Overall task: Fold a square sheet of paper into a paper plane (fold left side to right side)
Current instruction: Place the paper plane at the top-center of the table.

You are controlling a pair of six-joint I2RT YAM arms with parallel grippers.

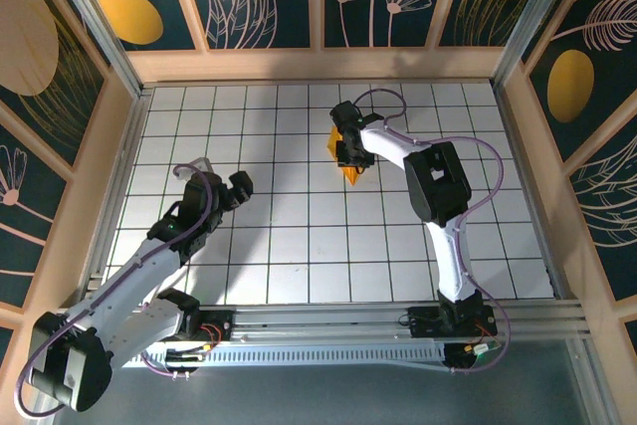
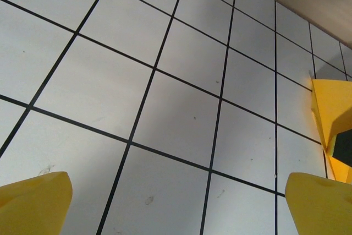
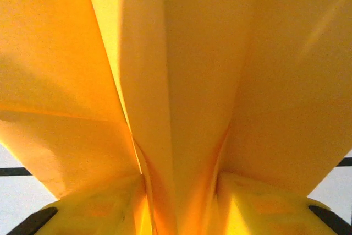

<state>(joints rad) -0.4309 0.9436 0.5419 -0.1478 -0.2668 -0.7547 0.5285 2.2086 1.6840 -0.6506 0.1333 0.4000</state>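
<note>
Yellow-orange paper plane (image 1: pixel 353 174) on the far half of the bench (image 1: pixel 299 256), a little right of its middle, well clear of the far edge and of the right edge. Lying under the right hand (image 1: pixel 349 156), with one pointed tip poking out toward the near edge and a sliver of paper showing on the hand's left side. Seen from the right wrist: two broad wings spreading up and out to either side, a long centre fold running down between the yellow fingers (image 3: pixel 93 210), paper touching both of them. Fingers set part-way apart, one on each side of that fold; cannot tell whether clamped firmly or merely resting around it. Strips of white bench tile with a black grid line visible under the wings at both lower corners. Left hand (image 1: pixel 241 189) over the left half of the bench, well apart from the plane, spread wide open and holding nothing. From the left wrist: two yellow fingertips (image 2: pixel 33 205) at the lower corners with bare white tiles between them, plus an edge of the plane at the far right, partly behind a dark part of the right hand. White bench surface ruled in black squares, wooden rim (image 1: pixel 318 65) around it, dark floral wall panels (image 1: pixel 269 32) beyond.
</note>
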